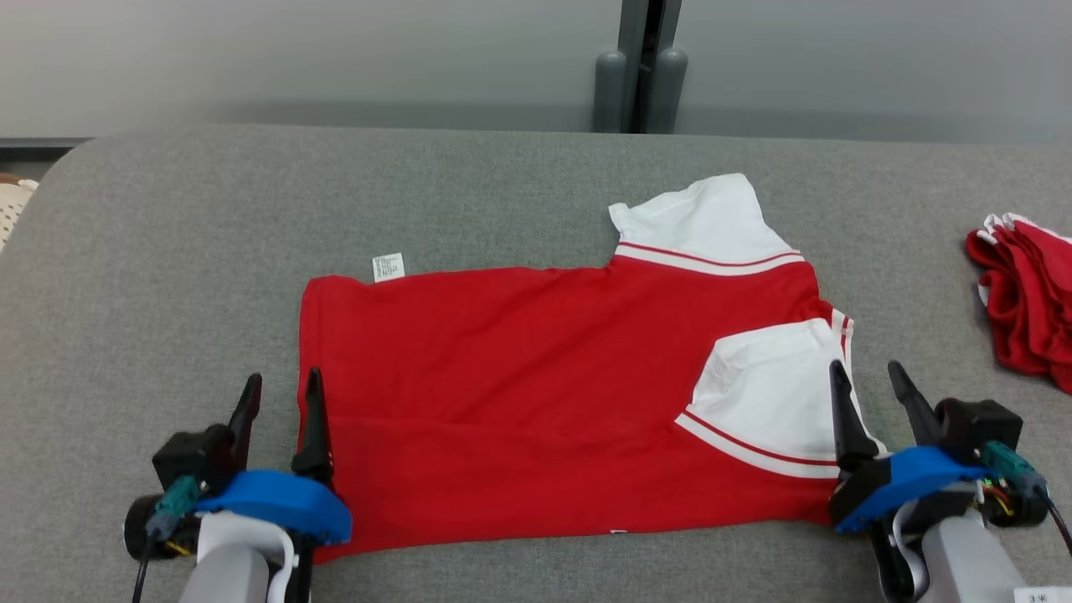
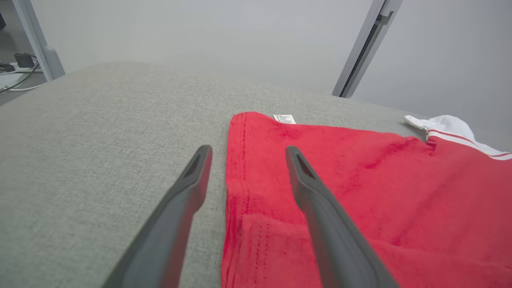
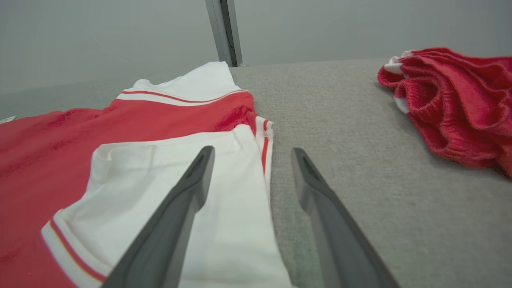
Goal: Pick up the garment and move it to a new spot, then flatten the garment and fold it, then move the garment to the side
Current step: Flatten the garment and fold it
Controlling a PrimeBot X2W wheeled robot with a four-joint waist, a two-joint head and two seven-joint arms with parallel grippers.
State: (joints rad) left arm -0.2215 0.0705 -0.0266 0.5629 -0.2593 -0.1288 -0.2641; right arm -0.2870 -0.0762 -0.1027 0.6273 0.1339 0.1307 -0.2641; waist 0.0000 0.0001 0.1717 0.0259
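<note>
Shirt (image 1: 519, 377) could bunch up if the spread left hand (image 1: 283, 374) and spread right hand (image 1: 864, 365) at its ends pinch crookedly.

Soft, even, fairly bright light fills every view. The red garment (image 1: 519, 377) is sharp, with only a thin shadow along its near edge. Behind the garment the wall (image 1: 335, 59) looks hazy; wrist views curve toward their edges.

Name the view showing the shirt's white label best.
Head view: the label lies whole, seen from above, at the shirt's far edge. Left wrist view shows it foreshortened; right wrist view catches just a sliver.
</note>
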